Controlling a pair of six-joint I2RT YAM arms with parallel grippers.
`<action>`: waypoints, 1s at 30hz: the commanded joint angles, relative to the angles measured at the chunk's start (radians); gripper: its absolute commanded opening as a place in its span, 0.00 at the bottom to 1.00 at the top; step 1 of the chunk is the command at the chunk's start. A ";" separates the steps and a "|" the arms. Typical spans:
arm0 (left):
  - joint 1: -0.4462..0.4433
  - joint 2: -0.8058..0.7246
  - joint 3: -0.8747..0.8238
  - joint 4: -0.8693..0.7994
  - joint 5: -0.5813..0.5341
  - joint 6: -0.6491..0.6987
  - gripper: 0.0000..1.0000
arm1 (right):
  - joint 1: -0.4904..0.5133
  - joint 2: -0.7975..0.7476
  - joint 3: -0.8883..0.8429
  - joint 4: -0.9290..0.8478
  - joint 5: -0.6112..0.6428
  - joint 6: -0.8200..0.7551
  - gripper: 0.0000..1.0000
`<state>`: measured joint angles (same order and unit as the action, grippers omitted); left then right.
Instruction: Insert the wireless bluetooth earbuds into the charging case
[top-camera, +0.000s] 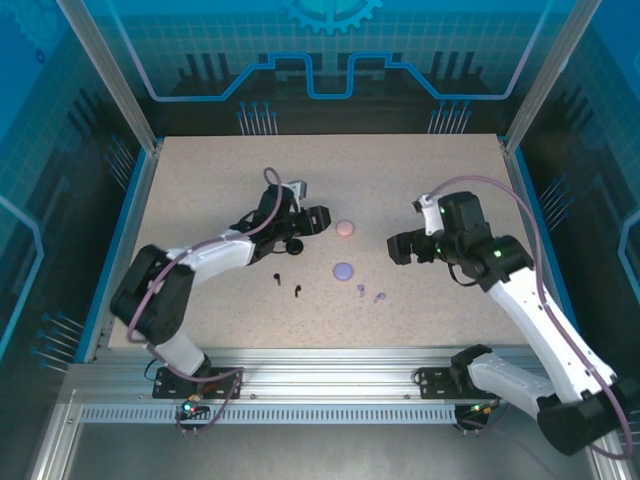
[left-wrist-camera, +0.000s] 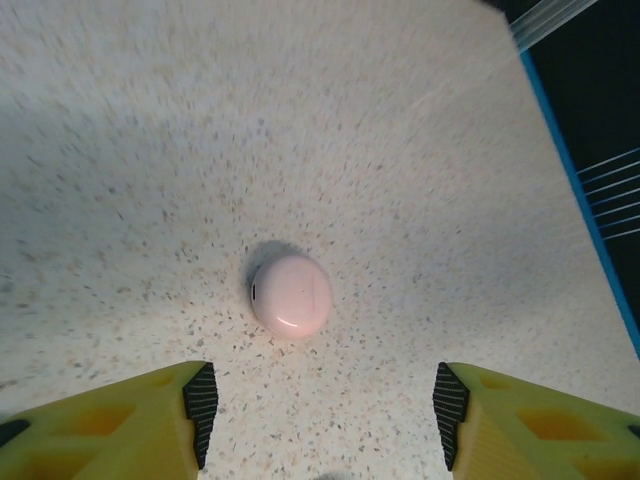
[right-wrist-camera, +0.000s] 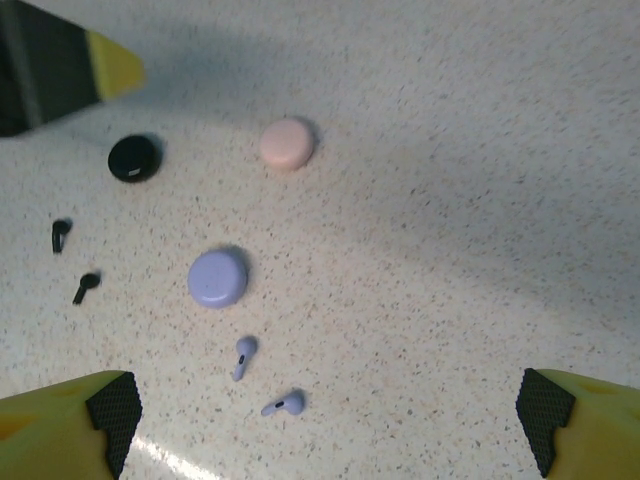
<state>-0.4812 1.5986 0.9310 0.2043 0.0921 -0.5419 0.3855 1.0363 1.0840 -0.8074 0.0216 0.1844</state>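
Plainly fiddly: black earbuds (right-wrist-camera: 60, 233) and lilac earbuds (right-wrist-camera: 244, 355), tiny and light, lie loose on the table (top-camera: 200, 180).
Both pairs sit near the lilac case (right-wrist-camera: 218, 278). Their hard, slick shells look apt to skid, so pinch across the bulb, not the thin stem. Left gripper (left-wrist-camera: 325, 410) hangs spread and empty before the closed pink case (left-wrist-camera: 291, 295); right gripper (right-wrist-camera: 325, 425) gapes wide, empty, near the lilac earbuds.

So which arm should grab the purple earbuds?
Probably the right. The lilac earbuds lie close in front of the right claw, which is wide open. The left claw faces the pink case, farther from them.
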 joint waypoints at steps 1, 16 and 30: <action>0.006 -0.146 -0.067 -0.011 -0.081 0.078 0.63 | 0.008 0.085 0.074 -0.092 -0.054 -0.066 1.00; 0.028 -0.742 -0.338 -0.138 -0.377 0.248 0.96 | 0.231 0.505 0.220 -0.108 0.112 0.100 0.96; 0.038 -0.907 -0.407 -0.223 -0.546 0.241 0.99 | 0.346 0.833 0.340 -0.095 0.152 0.226 0.96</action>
<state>-0.4534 0.7029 0.5354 0.0101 -0.4015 -0.3077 0.7189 1.8313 1.4029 -0.9005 0.1822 0.3603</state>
